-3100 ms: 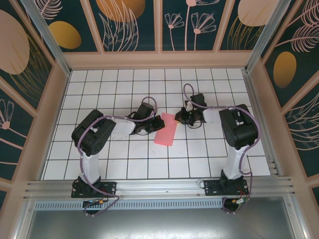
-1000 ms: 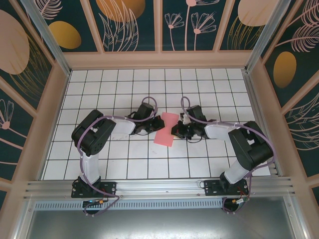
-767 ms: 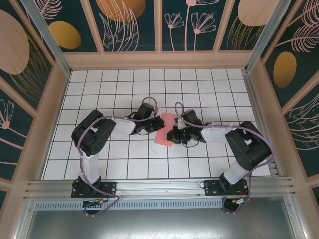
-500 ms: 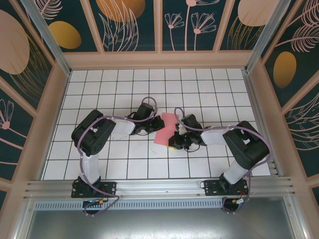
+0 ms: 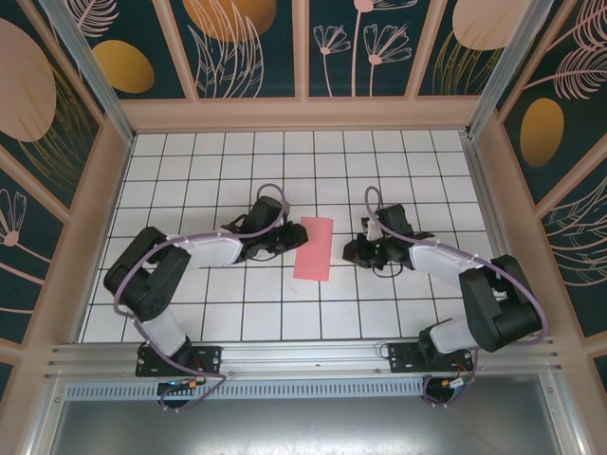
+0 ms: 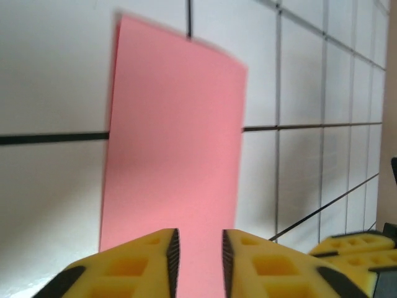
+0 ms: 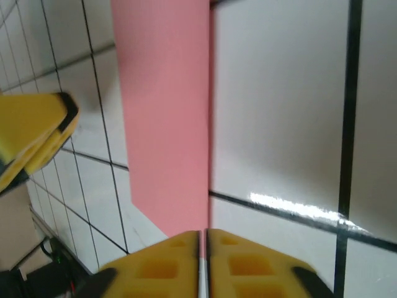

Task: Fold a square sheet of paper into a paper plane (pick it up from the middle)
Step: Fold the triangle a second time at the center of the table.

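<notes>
The left gripper [image 6: 197, 248] holds its jaws a little apart, and the right gripper [image 7: 203, 248] has them all but pressed together; neither pinches anything. Between them the square sheet of paper [image 5: 314, 248] lies flat on the bench [image 5: 190, 171] as a folded strip. The next crease would probably go best with one gripper pinning the strip's middle while the other lifts a corner squarely.

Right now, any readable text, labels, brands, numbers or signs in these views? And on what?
None can be read.
The pink sheet of paper: plain, no print.
The table: black grid lines only, no figures.
The wall panels: leaf and flower art, no words.
The left arm's base: any marking there is too small to read.
</notes>
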Robot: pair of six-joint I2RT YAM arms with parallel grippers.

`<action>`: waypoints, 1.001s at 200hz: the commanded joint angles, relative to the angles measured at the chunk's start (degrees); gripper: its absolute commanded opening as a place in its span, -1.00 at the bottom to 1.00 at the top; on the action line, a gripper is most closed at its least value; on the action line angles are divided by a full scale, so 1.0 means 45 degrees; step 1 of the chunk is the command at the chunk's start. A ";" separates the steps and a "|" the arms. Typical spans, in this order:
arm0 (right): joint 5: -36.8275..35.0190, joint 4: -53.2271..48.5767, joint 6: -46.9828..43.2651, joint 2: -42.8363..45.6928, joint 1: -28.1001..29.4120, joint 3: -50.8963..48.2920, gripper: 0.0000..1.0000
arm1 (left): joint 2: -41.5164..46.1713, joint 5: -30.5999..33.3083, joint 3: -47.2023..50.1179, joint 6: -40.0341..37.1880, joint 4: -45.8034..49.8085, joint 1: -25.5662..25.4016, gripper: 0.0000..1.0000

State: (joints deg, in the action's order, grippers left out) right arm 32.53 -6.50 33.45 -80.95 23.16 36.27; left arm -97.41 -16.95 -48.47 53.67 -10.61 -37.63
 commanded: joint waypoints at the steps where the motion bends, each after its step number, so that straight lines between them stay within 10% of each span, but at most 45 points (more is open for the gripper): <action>1: -0.0595 0.0009 0.0085 -0.0434 -0.0028 0.1007 -0.57 | 0.0270 0.1052 0.0294 0.0235 0.0377 -0.0017 -0.37; 40: -0.1077 0.0909 0.1328 -0.2373 0.0511 0.2188 -0.20 | -0.0091 0.0453 0.0365 0.0517 -0.0224 0.0244 -0.12; 200: -0.0279 0.1659 0.1631 -0.4451 0.0872 0.2195 -0.26 | -0.1620 -0.2010 -0.0001 0.0615 -0.1509 0.1173 0.02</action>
State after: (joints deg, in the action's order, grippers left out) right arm 30.44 0.25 41.06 -99.98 26.74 46.98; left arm -103.48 -23.94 -47.05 55.88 -15.29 -32.51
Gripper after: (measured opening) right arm 0.381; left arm 0.507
